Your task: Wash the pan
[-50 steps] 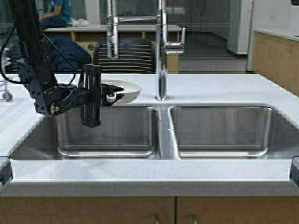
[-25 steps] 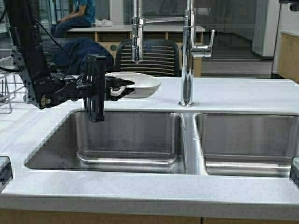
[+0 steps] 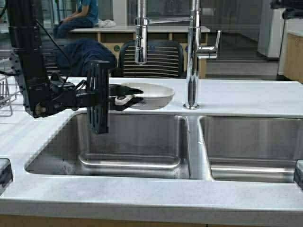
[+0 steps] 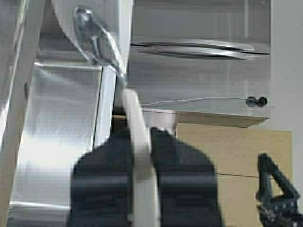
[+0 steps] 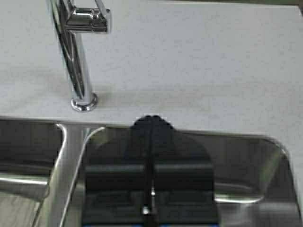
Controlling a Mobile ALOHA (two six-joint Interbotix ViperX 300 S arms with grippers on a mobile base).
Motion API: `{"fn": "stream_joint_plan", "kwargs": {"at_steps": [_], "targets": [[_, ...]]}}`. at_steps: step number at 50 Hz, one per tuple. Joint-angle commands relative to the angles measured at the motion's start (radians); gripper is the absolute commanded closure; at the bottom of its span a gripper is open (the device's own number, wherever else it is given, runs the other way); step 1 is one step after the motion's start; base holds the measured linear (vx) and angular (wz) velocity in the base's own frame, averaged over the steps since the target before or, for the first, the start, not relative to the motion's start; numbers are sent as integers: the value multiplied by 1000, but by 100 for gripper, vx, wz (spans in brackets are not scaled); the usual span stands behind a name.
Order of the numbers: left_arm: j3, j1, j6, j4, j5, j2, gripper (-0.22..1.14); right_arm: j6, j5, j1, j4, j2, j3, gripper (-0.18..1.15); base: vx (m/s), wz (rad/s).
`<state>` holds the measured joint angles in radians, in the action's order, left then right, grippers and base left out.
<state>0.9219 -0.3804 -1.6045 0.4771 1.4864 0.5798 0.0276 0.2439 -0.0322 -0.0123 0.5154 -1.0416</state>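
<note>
**Left claw holding the pan at the back edge of the left basin**

The left claw (image 3: pixel 124 98) pinches the handle of the pan (image 3: pixel 150 94), which is at 12 o'clock of the left basin (image 3: pixel 130 142), at 9 o'clock of the faucet (image 3: pixel 192 56). The right claw (image 5: pixel 150 120), its fingers pressed together on nothing, hovers over the right basin (image 5: pixel 246 165), high above the white surface (image 5: pixel 199 61).

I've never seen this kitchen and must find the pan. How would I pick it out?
Start at the double sink; its tall faucet stands behind the divider. Left of it, at the left basin's back edge, is the pan, held by the left gripper. It's the only cream-white round dish here.
</note>
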Motion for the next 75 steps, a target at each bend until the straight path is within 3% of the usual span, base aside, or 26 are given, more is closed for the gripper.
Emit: {"fn": "stream_joint_plan", "kwargs": {"at_steps": [1, 4, 7, 14, 36, 62, 75], "targets": [[6, 2, 14, -11, 29, -15, 89, -2, 25, -21, -14, -147, 156, 38, -1, -1], [5, 2, 15, -14, 29, -9, 89, -2, 29, -43, -48, -232, 238, 4, -1, -1], [2, 2, 14, -17, 31, -3, 89, 0, 29, -64, -78, -305, 305, -13, -1, 0], [0, 2, 14, -21, 31, 2, 89, 0, 29, -101, -121, -453, 440, -3, -1, 0], [-5, 2, 12, -21, 32, 2, 89, -3, 8, -101, -153, -750, 730, -4, 0, 0], [-9, 2, 11, -21, 32, 2, 89, -5, -112, -86, -189, -953, 1017, -4, 0, 0], [-12, 2, 11, -21, 32, 2, 89, -5, -192, -77, -189, -994, 1100, -4, 0, 0]]}}
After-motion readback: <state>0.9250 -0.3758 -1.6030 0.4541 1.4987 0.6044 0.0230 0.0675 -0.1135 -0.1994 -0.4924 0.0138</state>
